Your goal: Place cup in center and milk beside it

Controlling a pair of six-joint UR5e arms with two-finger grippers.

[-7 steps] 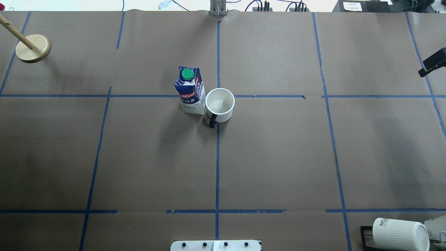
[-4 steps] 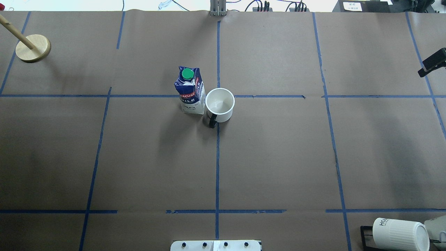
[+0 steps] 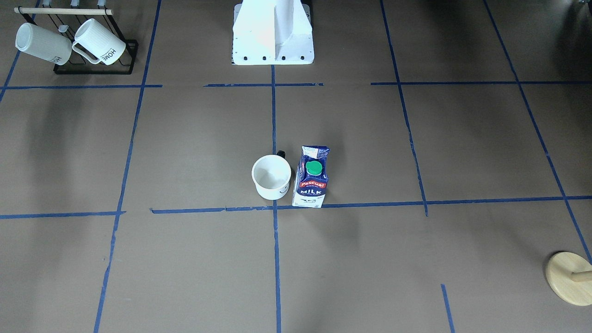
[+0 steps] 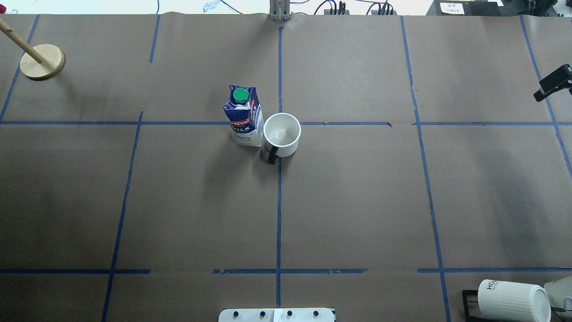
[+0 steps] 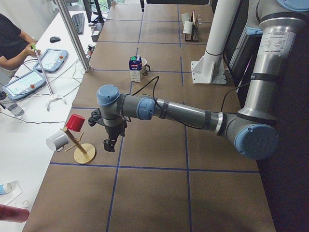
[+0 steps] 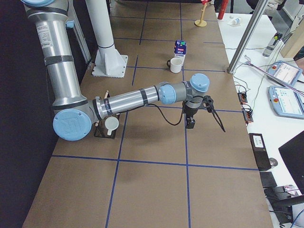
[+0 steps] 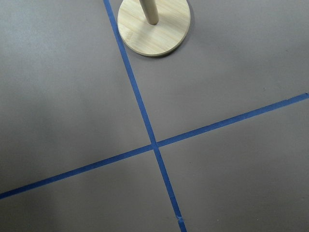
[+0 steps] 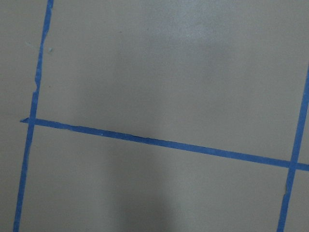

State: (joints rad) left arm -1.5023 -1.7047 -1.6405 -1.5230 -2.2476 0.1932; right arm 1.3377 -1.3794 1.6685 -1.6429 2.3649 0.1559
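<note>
Left fingers (image 5: 107, 143), open, and right fingers (image 6: 190, 123), open or closed I cannot tell, hang well away from the cup (image 4: 282, 134) and milk (image 4: 245, 120), so any retreat should leave both untouched.

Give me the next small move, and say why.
Probably none on the objects: hold both arms clear and stop. The cup stands at the tape crossing, with the milk upright close beside it, on the robot's left. The left gripper and right gripper hang far off toward the table's ends, so the task looks finished.
</note>
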